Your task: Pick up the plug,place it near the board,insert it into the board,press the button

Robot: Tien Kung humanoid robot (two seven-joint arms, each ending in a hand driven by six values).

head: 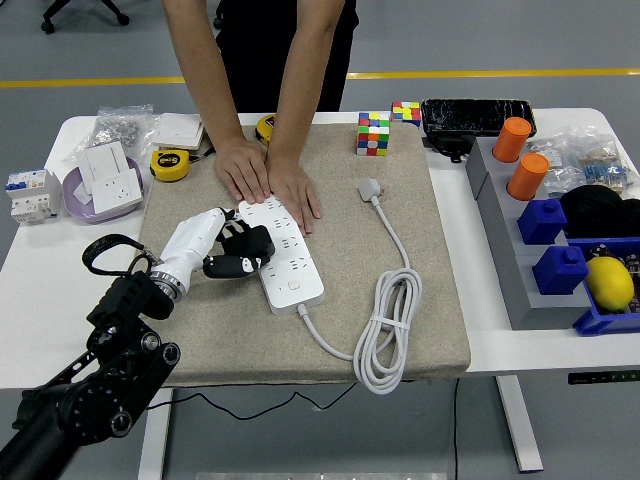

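A white power strip [288,262] lies at a slant on the beige mat [200,330], its round button [295,285] at the near end. My left hand [240,252], white-backed with black fingers, is curled around a dark object that looks like a black plug [251,241], held against the strip's left edge. Whether the plug's pins are in a socket is hidden. A person's two hands [270,178] press flat on the strip's far end. The strip's own white cord [385,330] coils to the right and ends in a white plug [371,188].
Two tape measures [170,164], a purple dish with a wall socket [105,190] and a breaker [30,194] sit at the left. Cubes [374,132] stand at the mat's far edge. A grey rack [500,215] with orange and blue parts and a lemon [609,281] stands on the right.
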